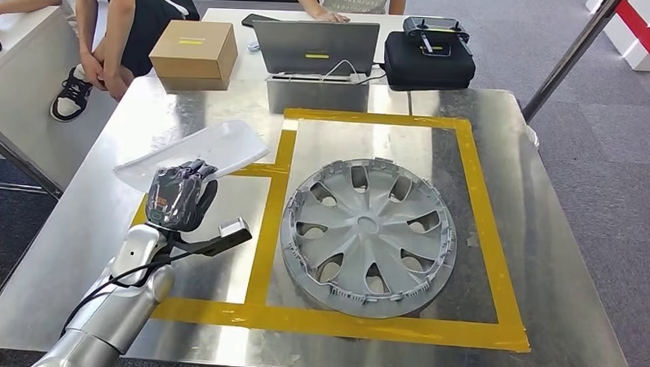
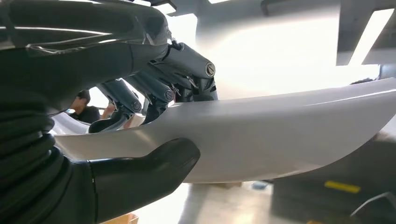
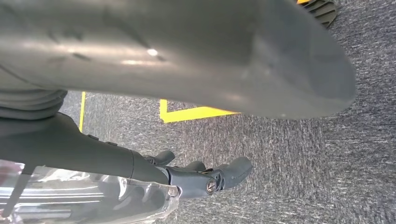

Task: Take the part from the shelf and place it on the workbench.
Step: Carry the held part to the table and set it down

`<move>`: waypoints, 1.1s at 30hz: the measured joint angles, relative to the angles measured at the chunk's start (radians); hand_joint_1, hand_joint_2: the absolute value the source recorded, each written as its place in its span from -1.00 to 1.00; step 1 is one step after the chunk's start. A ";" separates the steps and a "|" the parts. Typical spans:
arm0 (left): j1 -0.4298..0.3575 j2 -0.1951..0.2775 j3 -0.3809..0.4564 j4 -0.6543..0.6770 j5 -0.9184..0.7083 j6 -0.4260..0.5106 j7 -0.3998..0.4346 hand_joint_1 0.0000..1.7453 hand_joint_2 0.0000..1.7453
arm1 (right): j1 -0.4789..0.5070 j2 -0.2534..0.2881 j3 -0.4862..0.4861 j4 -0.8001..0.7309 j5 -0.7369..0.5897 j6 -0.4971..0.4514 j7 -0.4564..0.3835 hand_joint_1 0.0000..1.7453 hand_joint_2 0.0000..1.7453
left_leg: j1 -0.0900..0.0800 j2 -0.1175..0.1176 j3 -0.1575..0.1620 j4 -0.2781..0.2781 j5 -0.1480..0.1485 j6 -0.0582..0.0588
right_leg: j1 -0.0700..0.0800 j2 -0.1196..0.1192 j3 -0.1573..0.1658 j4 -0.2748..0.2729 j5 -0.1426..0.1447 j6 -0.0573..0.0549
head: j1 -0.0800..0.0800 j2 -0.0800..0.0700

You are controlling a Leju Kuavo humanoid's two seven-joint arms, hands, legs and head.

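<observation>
While the left hand (image 1: 177, 196) hovered over the near left part of the workbench (image 1: 539, 264), it gripped a pale, flat, curved part (image 1: 194, 153) by the middle of its near long edge. In the left wrist view the thick thumb (image 2: 154, 165) lay on one face of the part (image 2: 261, 135) and the darker fingers (image 2: 187, 74) curled over the opposite face, so the panel was pinched between them. From the head view the part stretched out to both sides of the hand, its broad end reaching to a strip of yellow tape (image 1: 333, 321) that marked out a large rectangle on the surface; whether the part touched the bench or was held just above it could not be told.

Inside the taped rectangle lay a grey wheel cover (image 1: 369, 236), flat on the bench and well apart from the held part. At the far edge stood a cardboard box (image 1: 194, 52), a laptop (image 1: 316, 47) and a black case (image 1: 429, 61), with people beyond the table.

The right hand (image 3: 205, 179) hung low over grey carpet (image 3: 327, 154), its fingers loosely apart and holding nothing.
</observation>
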 joint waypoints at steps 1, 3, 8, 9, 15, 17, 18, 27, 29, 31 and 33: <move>0.006 0.002 0.012 0.018 -0.019 -0.007 0.015 1.00 1.00 | 0.000 0.000 0.000 0.000 0.001 0.000 0.000 -1.00 -1.00 | 0.000 0.000 0.000 0.000 -0.001 -0.001 | 0.000 0.000 0.001 0.000 0.000 0.000 | 0.000 0.000; 0.024 0.007 0.041 0.062 -0.046 -0.015 0.034 1.00 1.00 | 0.000 0.001 0.000 0.000 0.004 0.000 0.000 -1.00 -1.00 | 0.000 0.001 0.001 0.000 -0.001 -0.002 | 0.000 0.001 0.003 -0.002 0.000 0.000 | 0.000 0.000; 0.069 0.016 0.117 0.188 -0.077 0.016 0.032 1.00 1.00 | 0.001 0.002 0.000 0.000 0.017 0.002 -0.001 -1.00 -1.00 | 0.000 0.001 0.002 0.000 -0.002 -0.002 | -0.001 0.001 0.006 -0.007 0.000 0.000 | 0.000 0.000; 0.074 0.016 0.127 0.211 -0.083 0.029 0.032 1.00 1.00 | 0.001 0.002 0.000 0.000 0.019 0.002 -0.002 -1.00 -1.00 | 0.000 0.000 0.002 0.000 -0.002 -0.002 | -0.001 0.001 0.007 -0.008 0.000 0.000 | 0.000 0.000; 0.077 0.014 0.156 0.282 -0.098 0.063 0.028 1.00 1.00 | -0.003 0.005 0.001 0.000 0.025 0.002 -0.006 -1.00 -1.00 | -0.001 0.000 0.012 0.000 -0.007 0.000 | -0.002 0.001 0.018 -0.010 -0.002 0.001 | 0.000 0.000; 0.077 0.012 0.161 0.297 -0.107 0.080 0.032 1.00 1.00 | -0.003 0.005 0.001 0.000 0.032 0.002 -0.009 -1.00 -1.00 | -0.001 0.001 0.016 0.000 -0.009 0.000 | -0.002 0.001 0.022 -0.010 -0.004 0.002 | 0.000 0.000; 0.079 0.011 0.163 0.304 -0.113 0.090 0.035 0.50 0.50 | -0.003 0.005 0.002 0.000 0.036 0.002 -0.011 -1.00 -1.00 | -0.001 0.001 0.017 0.000 -0.010 0.000 | -0.002 0.001 0.024 -0.010 -0.004 0.002 | 0.000 0.000; 0.136 -0.007 0.201 0.258 -0.061 0.136 -0.040 -1.00 -1.00 | -0.008 0.006 0.003 0.000 0.050 0.002 -0.016 -1.00 -1.00 | -0.001 0.001 0.020 0.000 -0.009 0.000 | -0.001 0.001 0.026 -0.010 -0.004 0.002 | 0.000 0.000; 0.162 -0.021 0.223 0.215 0.080 0.131 -0.136 -1.00 -1.00 | -0.008 0.006 0.003 0.000 0.051 0.002 -0.017 -1.00 -1.00 | -0.001 0.001 0.020 0.000 -0.009 0.000 | -0.001 0.001 0.025 -0.011 -0.004 0.002 | 0.000 0.000; 0.186 -0.036 0.248 0.166 0.238 0.108 -0.226 -1.00 -1.00 | -0.009 0.006 0.003 0.000 0.051 0.002 -0.018 -1.00 -1.00 | -0.001 0.001 0.019 0.000 -0.009 0.000 | -0.001 0.001 0.025 -0.011 -0.004 0.002 | 0.000 0.000; 0.211 -0.047 0.271 0.107 0.367 0.072 -0.291 -1.00 -1.00 | -0.008 0.006 0.003 0.000 0.051 0.003 -0.019 -1.00 -1.00 | -0.001 0.001 0.019 0.000 -0.009 0.001 | -0.001 0.001 0.025 -0.012 -0.004 0.002 | 0.000 0.000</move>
